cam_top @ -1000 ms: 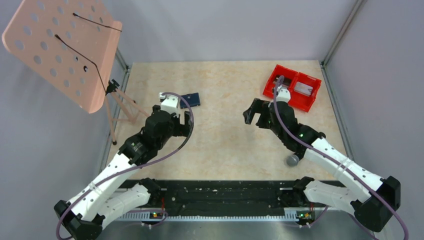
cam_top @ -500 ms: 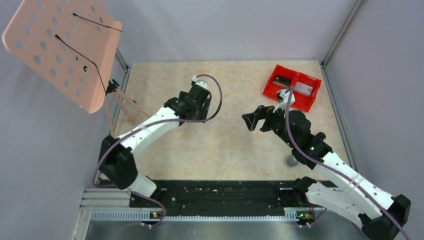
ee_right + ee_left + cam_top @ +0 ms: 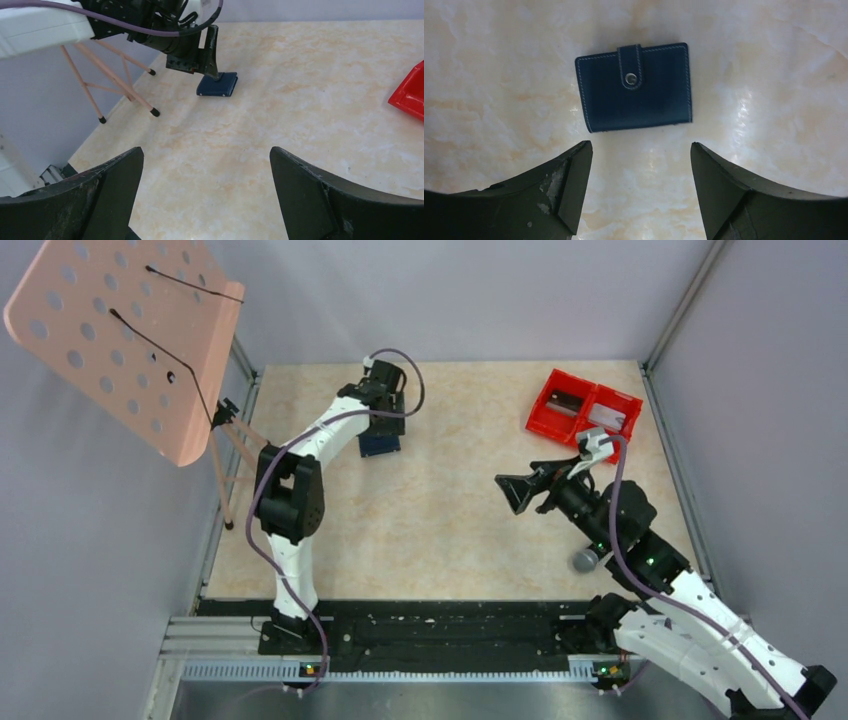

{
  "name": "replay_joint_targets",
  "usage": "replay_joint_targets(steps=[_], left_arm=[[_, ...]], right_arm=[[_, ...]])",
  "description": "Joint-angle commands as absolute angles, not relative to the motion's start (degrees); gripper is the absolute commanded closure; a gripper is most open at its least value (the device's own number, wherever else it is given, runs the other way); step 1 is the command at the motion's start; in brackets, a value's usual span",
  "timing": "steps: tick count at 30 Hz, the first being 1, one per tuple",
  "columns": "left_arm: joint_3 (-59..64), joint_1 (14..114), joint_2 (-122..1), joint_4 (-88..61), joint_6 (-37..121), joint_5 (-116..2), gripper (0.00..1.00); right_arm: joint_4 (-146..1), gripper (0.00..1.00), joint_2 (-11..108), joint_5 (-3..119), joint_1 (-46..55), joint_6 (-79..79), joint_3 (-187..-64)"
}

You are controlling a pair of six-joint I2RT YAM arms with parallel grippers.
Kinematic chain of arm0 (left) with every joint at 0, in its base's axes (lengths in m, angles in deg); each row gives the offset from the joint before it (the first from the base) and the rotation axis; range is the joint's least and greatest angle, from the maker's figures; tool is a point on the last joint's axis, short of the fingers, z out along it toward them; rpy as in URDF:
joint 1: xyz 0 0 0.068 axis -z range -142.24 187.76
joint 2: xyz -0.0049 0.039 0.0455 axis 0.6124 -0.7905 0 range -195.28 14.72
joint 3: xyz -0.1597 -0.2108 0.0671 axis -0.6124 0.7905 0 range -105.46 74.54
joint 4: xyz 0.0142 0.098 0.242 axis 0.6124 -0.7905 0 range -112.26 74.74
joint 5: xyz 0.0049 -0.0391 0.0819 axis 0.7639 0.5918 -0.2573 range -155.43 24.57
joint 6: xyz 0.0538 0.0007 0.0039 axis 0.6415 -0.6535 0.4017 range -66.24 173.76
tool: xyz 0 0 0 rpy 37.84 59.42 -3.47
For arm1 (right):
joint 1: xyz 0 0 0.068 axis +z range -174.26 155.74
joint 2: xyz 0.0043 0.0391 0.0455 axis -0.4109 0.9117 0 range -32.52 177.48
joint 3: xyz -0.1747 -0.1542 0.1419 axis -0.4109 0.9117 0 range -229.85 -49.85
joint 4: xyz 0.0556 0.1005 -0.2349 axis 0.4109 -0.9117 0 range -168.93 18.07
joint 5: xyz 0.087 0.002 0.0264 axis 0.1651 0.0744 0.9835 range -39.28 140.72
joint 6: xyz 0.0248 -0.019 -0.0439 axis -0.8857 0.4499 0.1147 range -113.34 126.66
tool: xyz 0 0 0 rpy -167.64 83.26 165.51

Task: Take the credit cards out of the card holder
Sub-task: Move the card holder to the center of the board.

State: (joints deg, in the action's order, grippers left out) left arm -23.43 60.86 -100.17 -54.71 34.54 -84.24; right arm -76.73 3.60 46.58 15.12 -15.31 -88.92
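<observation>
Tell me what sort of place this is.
Probably a robotics lab test cell: a left arm and right arm bolted to a rail, plain grey walls boxing in a table, and staged props, a closed card holder and a red bin.

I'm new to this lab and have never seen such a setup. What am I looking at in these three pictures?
Two robot arms, the left arm and the right arm, are bolted to the near edge of a table. One picture comes from a fixed camera above and behind them. The other two come from a small camera on each wrist, which is why dark fingers frame the bottom of those views.

The left claw is open, pointing down at a closed navy wallet with its snap strap fastened. The right claw is open too, in mid-air, facing the wallet from across the table. Neither holds anything.

Also there: a red bin with something grey inside, too small to identify, a grey ball, and a pink perforated stand at the left.
</observation>
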Motion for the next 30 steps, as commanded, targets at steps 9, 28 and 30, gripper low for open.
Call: replay_joint_targets(steps=[9,28,30], left_arm=[[-26.3,54.31,-107.26,-48.34,34.17,-76.44,0.23],[-14.11,56.58,-104.22,-44.83,34.27,-56.15,0.4],[-11.38,58.09,-101.86,-42.99,33.95,-55.65,0.41]], right_arm=[[-74.06,0.04,0.61,49.97,15.47,-15.22,-87.17],[-72.86,0.08,4.21,48.2,15.47,-18.08,-85.46],[-72.68,0.09,4.16,48.02,15.51,-18.32,-85.29]])
